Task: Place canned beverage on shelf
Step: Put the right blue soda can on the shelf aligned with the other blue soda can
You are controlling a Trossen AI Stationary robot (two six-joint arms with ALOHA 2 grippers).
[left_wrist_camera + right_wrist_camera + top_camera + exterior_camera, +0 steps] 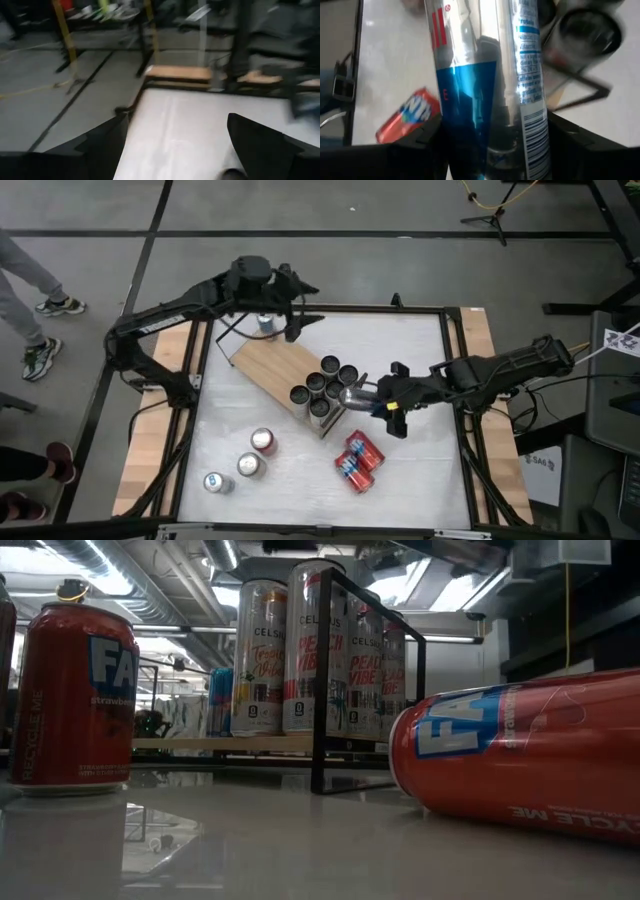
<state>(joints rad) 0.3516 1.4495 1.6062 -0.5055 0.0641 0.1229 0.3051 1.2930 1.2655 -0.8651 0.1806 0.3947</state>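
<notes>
The shelf (275, 365) is a light-wood board on a black wire frame, standing slantwise mid-table. Several cans (322, 383) stand upright at its right end and show in the low view as tall cans (300, 650). My right gripper (383, 402) is shut on a slim silver-and-blue can (485, 85) just right of those cans. My left gripper (300, 322) hovers open near the table's far edge. Nothing is between its fingers (175, 150). One more can (265, 323) stands on the shelf's far end beside it. My right gripper pinches the slim can by its side wall (470, 145) between the two fingers, one on each side. The fingers come from the table's right, slanting down. The can (354, 393) is tilted and lifted clear of the table, over the shelf's right corner.
Two red cans (358, 460) lie on their sides near the front, the closer one large in the low view as a red can (520, 755). Three cans (248, 464) stand at the front left, one a red can (75, 700). A person's legs (35, 300) show beyond the table's left.
</notes>
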